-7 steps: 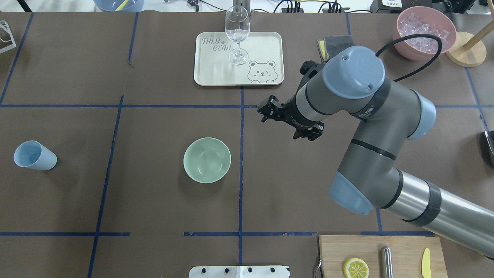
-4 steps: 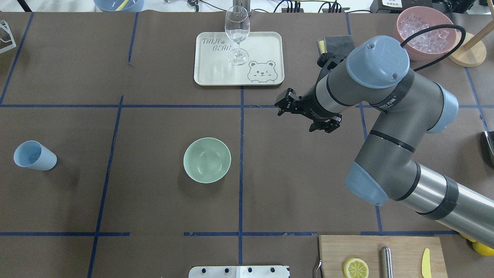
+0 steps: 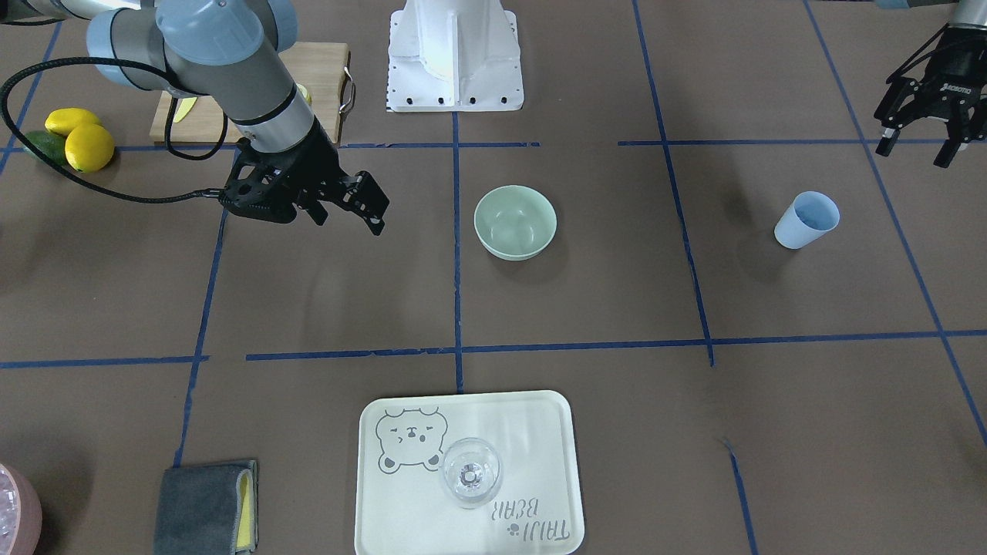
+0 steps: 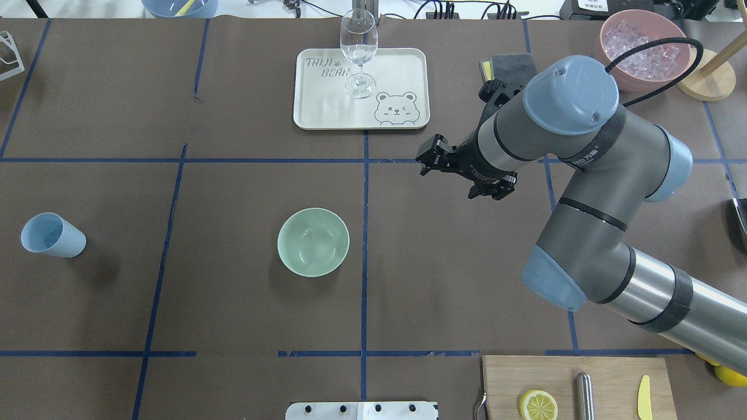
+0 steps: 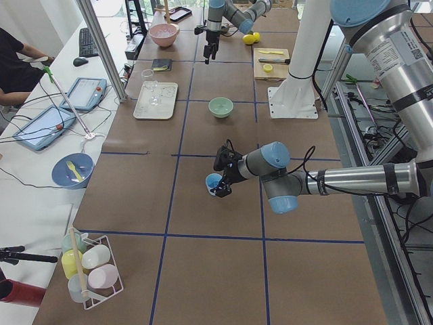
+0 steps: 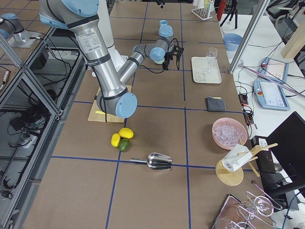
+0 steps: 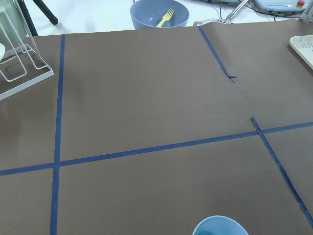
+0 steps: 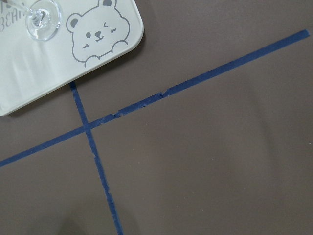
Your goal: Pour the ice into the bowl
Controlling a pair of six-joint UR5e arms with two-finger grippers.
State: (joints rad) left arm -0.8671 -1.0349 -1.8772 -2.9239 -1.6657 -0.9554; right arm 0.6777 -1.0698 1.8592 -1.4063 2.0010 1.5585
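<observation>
Since a second ago the right pincer [image 3: 348, 220] has drawn away from the bowl [image 4: 313, 242] toward the far right corner; over the last half second it has hardly stirred.

Nearest the robot lie the board [image 4: 613, 373] and lemon slice [image 4: 537, 405], out of the way. Next comes the bowl, empty and upright on open bench [image 4: 233, 303], with nothing near it to crowd a pour. Level with it, well off to the left, is the cup [image 4: 52, 235]. The left pincer [image 3: 917, 153] hangs near the cup, fingers apart and holding nothing. The right pincer hovers a little beyond the bowl, also spread and empty.

Further on stand the tray [image 4: 402, 70] and the glass [image 4: 358, 44], which is tall and easily toppled, so I'd keep any carry wide of them.

Farthest, in the right corner, the ice [image 4: 648, 61] is heaped in the pink tub [image 4: 606, 36]. I'd guess the cubes are hard, wet and slick, apt to slide out in a rush, and the loaded tub fairly heavy. A firm pinch on its rim, on the side facing the bowl, looks best. That corner is tight: the cloth [image 4: 508, 63] lies near, the wooden stand [image 4: 703, 81] sits just beside the tub, the bench edge is close behind, and the arm's cable [image 4: 677, 39] loops across it.
</observation>
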